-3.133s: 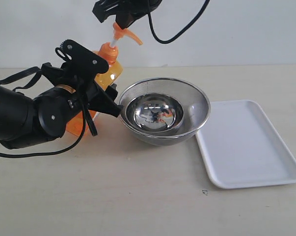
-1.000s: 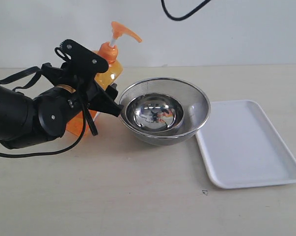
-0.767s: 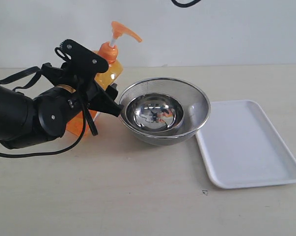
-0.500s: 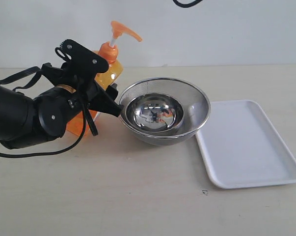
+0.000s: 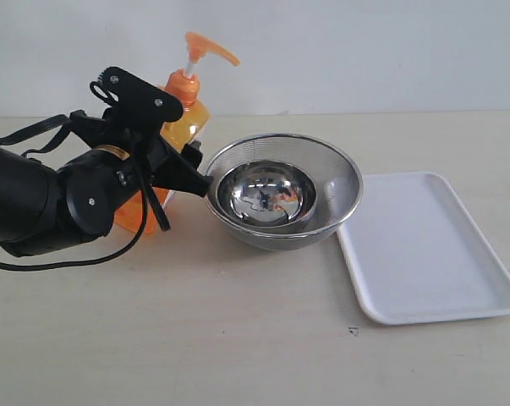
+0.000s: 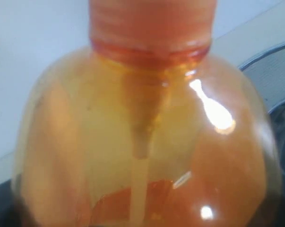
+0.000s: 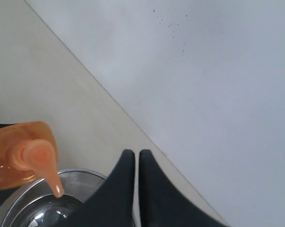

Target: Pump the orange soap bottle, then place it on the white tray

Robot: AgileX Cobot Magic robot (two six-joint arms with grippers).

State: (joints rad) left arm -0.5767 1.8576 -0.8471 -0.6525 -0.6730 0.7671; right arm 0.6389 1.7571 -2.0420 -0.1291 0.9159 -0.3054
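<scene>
My left gripper [image 5: 163,139], reaching in low and sideways, clamps the belly of the orange soap bottle [image 5: 187,118]. The bottle's long axis stands near upright, pump head above the fingers [image 5: 140,95]. The steel bowl [image 5: 280,190] sits just beside them, and the white tray [image 5: 424,245] lies beyond it. My right gripper [image 7: 136,163] hangs overhead, pinched closed and empty.

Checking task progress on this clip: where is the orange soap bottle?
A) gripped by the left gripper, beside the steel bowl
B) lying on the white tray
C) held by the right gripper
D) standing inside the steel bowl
A: the left gripper is clamped on the orange soap bottle next to the steel bowl, with that bowl between it and the white tray.
</scene>
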